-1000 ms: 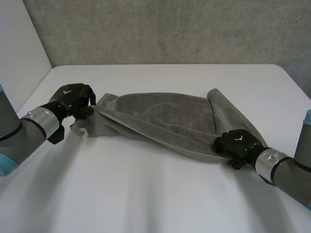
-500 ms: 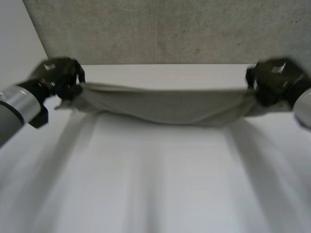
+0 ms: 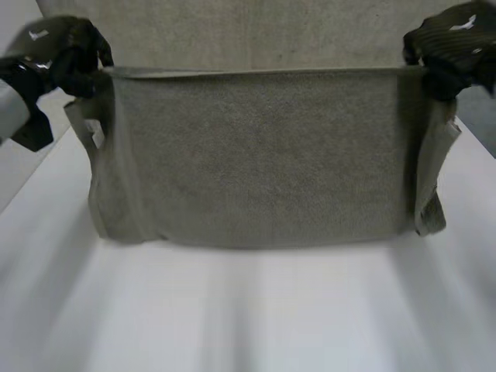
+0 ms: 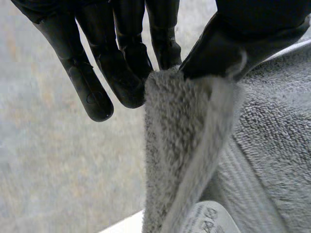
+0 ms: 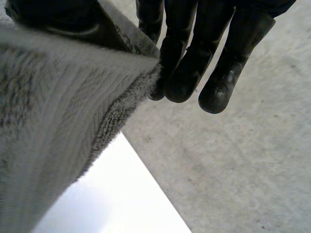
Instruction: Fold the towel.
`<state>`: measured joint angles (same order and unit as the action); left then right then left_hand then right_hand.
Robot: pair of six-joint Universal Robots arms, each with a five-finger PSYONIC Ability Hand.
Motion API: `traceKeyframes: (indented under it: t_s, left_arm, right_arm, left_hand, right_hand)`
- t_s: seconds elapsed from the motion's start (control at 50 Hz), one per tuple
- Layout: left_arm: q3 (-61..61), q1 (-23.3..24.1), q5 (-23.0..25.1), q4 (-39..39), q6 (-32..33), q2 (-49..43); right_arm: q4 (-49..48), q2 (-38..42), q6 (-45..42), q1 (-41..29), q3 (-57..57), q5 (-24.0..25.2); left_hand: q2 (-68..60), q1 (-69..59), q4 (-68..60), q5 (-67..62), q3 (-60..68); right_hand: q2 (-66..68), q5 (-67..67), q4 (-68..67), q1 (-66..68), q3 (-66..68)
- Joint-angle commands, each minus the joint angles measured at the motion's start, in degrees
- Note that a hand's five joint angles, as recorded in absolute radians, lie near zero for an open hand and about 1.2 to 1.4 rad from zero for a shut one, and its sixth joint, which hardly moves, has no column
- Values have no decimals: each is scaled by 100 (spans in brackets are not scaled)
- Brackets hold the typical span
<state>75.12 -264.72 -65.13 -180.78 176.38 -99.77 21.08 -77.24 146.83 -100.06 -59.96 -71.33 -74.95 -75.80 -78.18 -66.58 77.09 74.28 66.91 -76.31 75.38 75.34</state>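
In the head view I hold the towel (image 3: 256, 155) up as a broad sheet across the middle of the frame, my left hand (image 3: 58, 53) pinching its top corner at the upper left and my right hand (image 3: 453, 43) pinching the opposite corner at the upper right. The top edge runs straight and taut between them, and the bottom edge hangs low over the white table (image 3: 248, 318); I cannot tell whether it touches. To do this step well, I judge I should hold both hands level and evenly apart so the cloth hangs without sagging, then set the bottom edge down first and lay the rest over it squarely. Both side edges curl inward, so I would watch that they do not crease the fold. My left wrist view adds what the head view hides: the corner is squeezed between my thumb (image 4: 228, 43) and two fingertips (image 4: 129, 82), with the other fingers straight beside them, and a label (image 4: 209, 219) sits just below the pinch. My right wrist view shows the matching grip, the hem wedged against my fingertips (image 5: 187, 82), close to the edge, so a slip seems possible.
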Motion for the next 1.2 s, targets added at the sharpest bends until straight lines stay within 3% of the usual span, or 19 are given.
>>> traceKeyframes:
  t_s: [0.02,0.1,0.24,0.36,0.46,0.56,0.64,0.82,1.02,1.12,1.2]
  left_arm:
    - [-1532,105,-70,43,55,-1622]
    - [-2744,157,-175,-10,55,-2309]
    - [-4933,368,-1009,-448,20,-2908]
    - [-5139,386,-1107,-616,-16,-2847]
    - [-4550,430,-1090,-590,-7,-2662]
    - [-2924,307,-1010,-669,28,-2196]
    - [-1356,71,-634,-1001,55,-1863]
    - [1019,-220,-158,-2135,72,-1563]
    - [1822,-229,-140,-2603,108,-1651]
    - [1822,-238,-140,-2611,423,-1643]
    - [1831,-282,-140,-2611,503,-1643]
  right_arm:
    - [-726,1261,-392,-347,878,-56]
    - [-1446,1842,-384,-436,1599,-56]
    - [-2511,2266,-200,-444,2743,-92]
    - [-2907,2161,485,-427,2823,136]
    - [-2688,1976,619,-356,2366,673]
    - [-1925,1651,575,-243,1297,1498]
    - [-1582,1589,452,-128,717,1587]
    - [-1431,1475,-838,4,-1331,1587]
    - [-2020,1730,-1034,30,-2538,1455]
    - [-2511,1703,-771,-13,-3038,1035]
    - [-2687,1668,-753,-40,-3197,841]
  left_hand:
    - [-505,-420,-182,-342,291]
    - [-505,-420,-182,-342,291]
    - [-505,-420,-182,-342,291]
    - [-505,-420,-182,-342,291]
    - [-505,-420,-182,-342,291]
    - [-505,-420,-182,-342,291]
    - [-505,-420,-182,-342,291]
    - [-505,-420,-182,-342,291]
    - [-505,-420,-182,-342,291]
    - [-505,-420,-182,-342,291]
    - [-505,-420,-182,-342,291]
  right_hand:
    - [572,309,-369,462,466]
    - [572,309,-369,462,466]
    - [572,309,-369,462,466]
    - [572,309,-369,462,466]
    - [572,309,-369,462,466]
    - [572,309,-369,462,466]
    - [572,309,-369,462,466]
    - [572,309,-369,462,466]
    - [572,309,-369,462,466]
    - [-1923,-2187,2126,-2033,-2029]
    - [-2598,-2862,2801,-2709,-2704]
